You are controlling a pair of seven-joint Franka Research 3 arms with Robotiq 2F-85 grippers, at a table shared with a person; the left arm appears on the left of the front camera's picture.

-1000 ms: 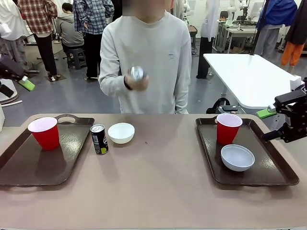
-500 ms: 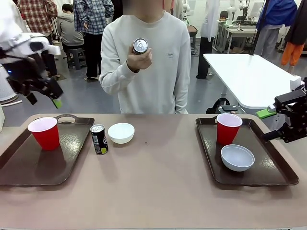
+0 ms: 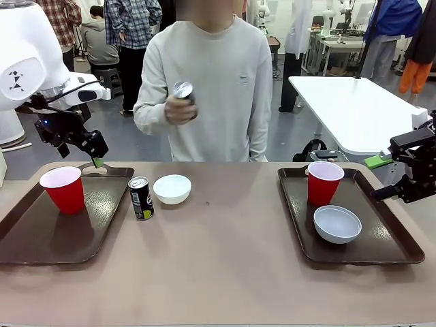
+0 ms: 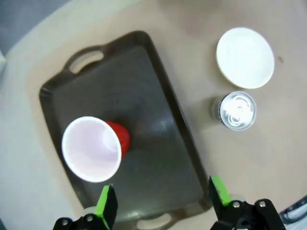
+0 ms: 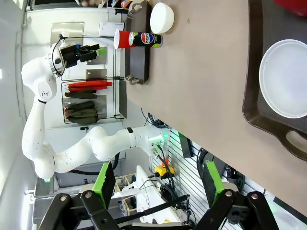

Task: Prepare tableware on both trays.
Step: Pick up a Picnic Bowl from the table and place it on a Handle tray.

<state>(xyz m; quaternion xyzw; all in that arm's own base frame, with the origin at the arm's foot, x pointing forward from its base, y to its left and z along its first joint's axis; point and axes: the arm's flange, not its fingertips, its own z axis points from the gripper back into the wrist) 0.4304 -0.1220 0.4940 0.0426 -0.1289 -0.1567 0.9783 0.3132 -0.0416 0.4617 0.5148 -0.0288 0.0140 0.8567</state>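
The left tool (image 4: 162,203) hangs spread and empty above the left tray (image 3: 41,238), which carries a red cup (image 3: 63,189). The dark can (image 3: 141,197) and white bowl (image 3: 172,189) stand on the bench (image 3: 225,272) just beside its rim. The right tool (image 5: 158,184), also spread, waits beside the right tray (image 3: 402,253). A person's hand (image 3: 176,110) holds the second can (image 3: 182,90). A finger landing off-centre could topple the slim can into the bowl.
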